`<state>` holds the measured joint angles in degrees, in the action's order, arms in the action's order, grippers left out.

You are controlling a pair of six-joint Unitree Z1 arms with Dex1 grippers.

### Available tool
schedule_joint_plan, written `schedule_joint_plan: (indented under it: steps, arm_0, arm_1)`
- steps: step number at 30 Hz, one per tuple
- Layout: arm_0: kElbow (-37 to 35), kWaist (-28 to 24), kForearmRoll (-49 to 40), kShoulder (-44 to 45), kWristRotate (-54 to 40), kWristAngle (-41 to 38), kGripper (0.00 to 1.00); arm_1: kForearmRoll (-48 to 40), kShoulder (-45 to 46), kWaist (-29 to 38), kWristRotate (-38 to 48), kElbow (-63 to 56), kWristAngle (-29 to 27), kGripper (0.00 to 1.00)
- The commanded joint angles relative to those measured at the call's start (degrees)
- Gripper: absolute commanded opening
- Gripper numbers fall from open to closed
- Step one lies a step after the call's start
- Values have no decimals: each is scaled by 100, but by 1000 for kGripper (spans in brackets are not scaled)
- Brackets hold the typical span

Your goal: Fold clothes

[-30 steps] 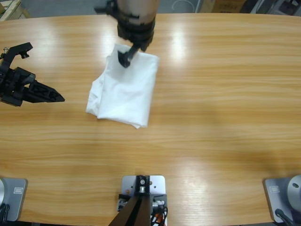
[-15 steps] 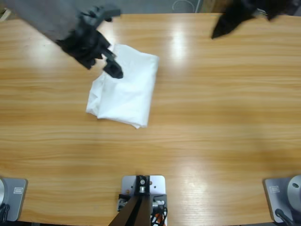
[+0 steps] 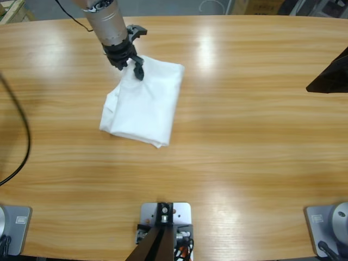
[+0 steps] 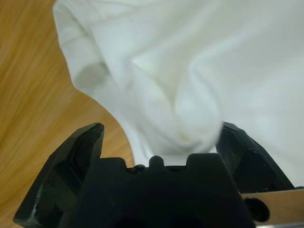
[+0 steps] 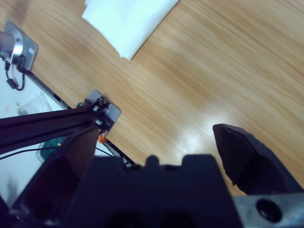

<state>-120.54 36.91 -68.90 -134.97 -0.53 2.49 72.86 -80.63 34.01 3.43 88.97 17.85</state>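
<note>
One T-shirt [image 3: 144, 103], folded small, lies near the table's [image 3: 244, 163] far edge, left of middle. Left gripper [image 3: 136, 66] straddles its far corner, jaws spread; right gripper [image 5: 156, 142] hangs wide, well clear. Next: pinch cleanly.

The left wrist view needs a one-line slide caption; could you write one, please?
Left gripper, jaws open, straddling a bunched edge of the folded white T-shirt on the wooden table.

One white T-shirt [image 3: 143, 106] is shown, bunched between the spread jaws of the left gripper [image 3: 136, 66]. Two grippers are counted: the left, and the right gripper [image 3: 329, 79], whose jaws are parted over bare wood. One wooden table [image 3: 250, 141] is seen beneath both.
</note>
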Motion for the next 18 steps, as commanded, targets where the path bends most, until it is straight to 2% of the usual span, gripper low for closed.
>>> schedule_joint_plan:
  steps: [1, 6, 8, 11, 18]
  arm_0:
    - [-453, -369, -302, -920, -50, -30, 872]
    - [-599, -553, -421, -1033, -43, -98, 869]
    - [-545, -471, -520, -664, -35, -45, 862]
    - [-130, -235, -435, 78, -43, 130, 862]
    - [1340, 626, 307, 1314, -35, 602, 862]
  arm_1:
    - [13, 114, -28, 11, -315, 254, 977]
    - [0, 105, -28, 0, -442, 324, 977]
    - [0, 100, -29, 0, -398, 342, 977]
    - [-58, 91, -28, 9, -373, 379, 977]
    - [-131, 272, -28, 18, -491, 423, 977]
